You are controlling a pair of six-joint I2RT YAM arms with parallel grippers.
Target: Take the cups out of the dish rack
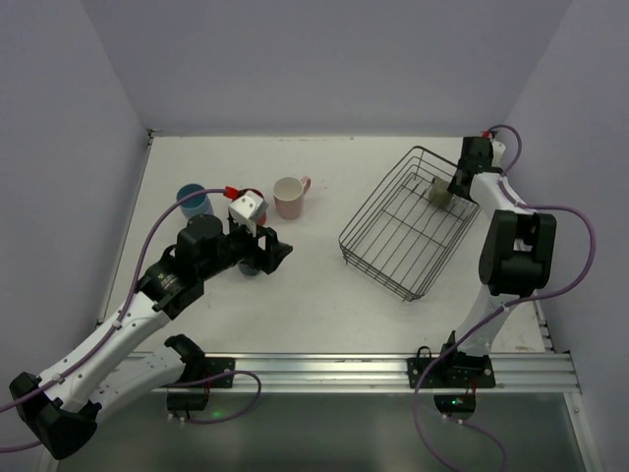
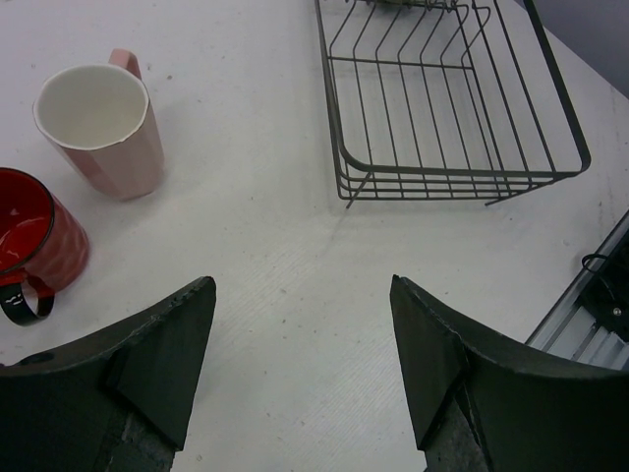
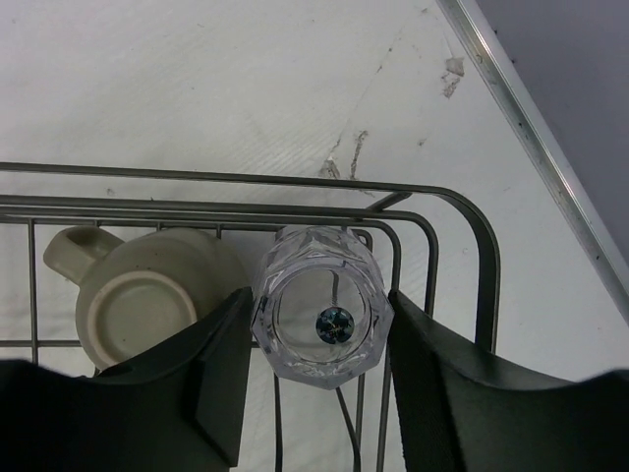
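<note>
The black wire dish rack [image 1: 378, 202] sits at the right of the table. Inside its far corner, my right gripper [image 3: 319, 334] is shut on a clear faceted glass cup [image 3: 322, 305] that stands upside down, a finger pressed against each side. An olive-grey mug [image 3: 138, 295] with a handle sits inverted just left of the glass. My left gripper [image 2: 300, 324] hangs open over bare table with nothing between its fingers. On the table at the left stand a pale pink mug [image 2: 98, 128], a red cup [image 2: 34, 241] and a light blue cup [image 1: 193, 201].
The rack's near end [image 2: 452, 182] lies ahead and to the right of my left gripper. A metal rail [image 1: 393, 369] runs along the table's near edge. Purple walls close in the back and both sides.
</note>
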